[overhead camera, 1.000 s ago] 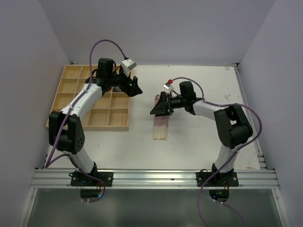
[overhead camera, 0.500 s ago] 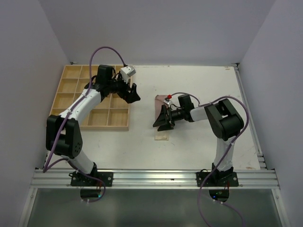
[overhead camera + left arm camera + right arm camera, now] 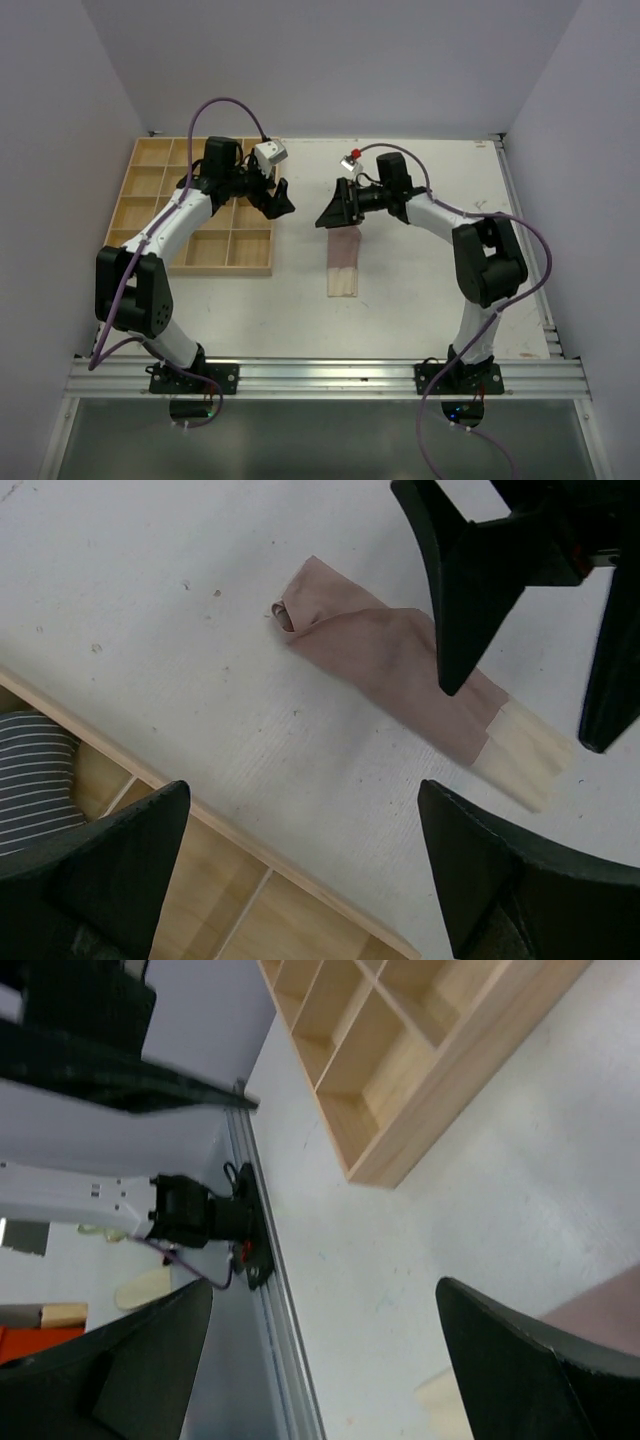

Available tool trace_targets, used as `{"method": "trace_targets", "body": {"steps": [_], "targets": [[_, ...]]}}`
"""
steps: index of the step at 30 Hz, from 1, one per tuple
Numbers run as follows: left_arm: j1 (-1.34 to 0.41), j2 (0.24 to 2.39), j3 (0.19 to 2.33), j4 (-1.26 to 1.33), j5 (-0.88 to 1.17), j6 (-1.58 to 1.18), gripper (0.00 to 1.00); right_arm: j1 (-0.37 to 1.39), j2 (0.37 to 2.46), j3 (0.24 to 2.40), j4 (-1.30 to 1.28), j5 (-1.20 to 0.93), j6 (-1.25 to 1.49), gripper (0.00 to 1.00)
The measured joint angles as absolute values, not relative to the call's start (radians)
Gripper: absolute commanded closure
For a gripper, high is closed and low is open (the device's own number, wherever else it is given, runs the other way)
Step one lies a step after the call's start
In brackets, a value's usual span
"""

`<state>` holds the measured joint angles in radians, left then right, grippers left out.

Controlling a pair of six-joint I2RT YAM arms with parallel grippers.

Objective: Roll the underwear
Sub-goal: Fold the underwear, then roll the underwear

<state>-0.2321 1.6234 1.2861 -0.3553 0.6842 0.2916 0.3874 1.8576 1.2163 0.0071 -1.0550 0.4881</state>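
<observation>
One underwear piece point(image 3: 345, 248) lies on the white table as a long folded strip, dusty beige-pink, with a paler cream near end point(image 3: 341, 282). In the left wrist view the strip point(image 3: 390, 660) has a small curl at its far end point(image 3: 285, 615). No rust-orange garment shows. My right gripper point(image 3: 333, 205) is open and empty, hovering above the strip's far end; it also shows in the left wrist view point(image 3: 522, 720) and in its own view point(image 3: 322, 1290). My left gripper point(image 3: 288, 198) is open and empty beside the tray's right edge, left of the strip; its own view point(image 3: 300, 795) shows the same.
A wooden tray with several compartments point(image 3: 165, 205) stands at the left. A striped cloth point(image 3: 30, 780) lies in one compartment. The tray's corner shows in the right wrist view point(image 3: 400, 1150). The metal rail point(image 3: 320, 375) runs along the near edge.
My right gripper dipped to the strip, then rose and drew back toward the far end. The strip's far end now sits curled and the strip looks shorter. My left gripper barely moved.
</observation>
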Motion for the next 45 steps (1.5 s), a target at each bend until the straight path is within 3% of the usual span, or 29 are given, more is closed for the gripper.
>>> {"method": "trace_targets", "body": {"steps": [14, 23, 26, 34, 38, 45], "targets": [[-0.232, 1.629, 1.319, -0.358, 0.675, 0.302, 0.02, 0.307, 2.315, 1.524, 0.084, -1.057, 0.526, 0.02], [-0.236, 1.634, 1.322, -0.416, 0.685, 0.456, 0.20, 0.308, 2.326, 1.515, 0.307, -1.058, 0.721, 0.02], [-0.257, 1.615, 1.273, -0.429, 0.684, 0.566, 0.25, 0.308, 2.246, 1.477, 0.258, -1.057, 0.720, 0.08], [-0.508, 1.530, 1.031, -0.401, 0.660, 0.838, 0.38, 0.317, 1.901, 1.236, -0.002, -1.067, 0.500, 0.42], [-0.596, 1.530, 0.963, -0.361, 0.656, 0.915, 0.42, 0.325, 1.932, 1.171, -0.110, -1.063, 0.416, 0.55], [-0.705, 1.612, 0.954, -0.286, 0.645, 1.001, 0.51, 0.325, 2.108, 1.161, -0.206, -1.055, 0.340, 0.63]]}}
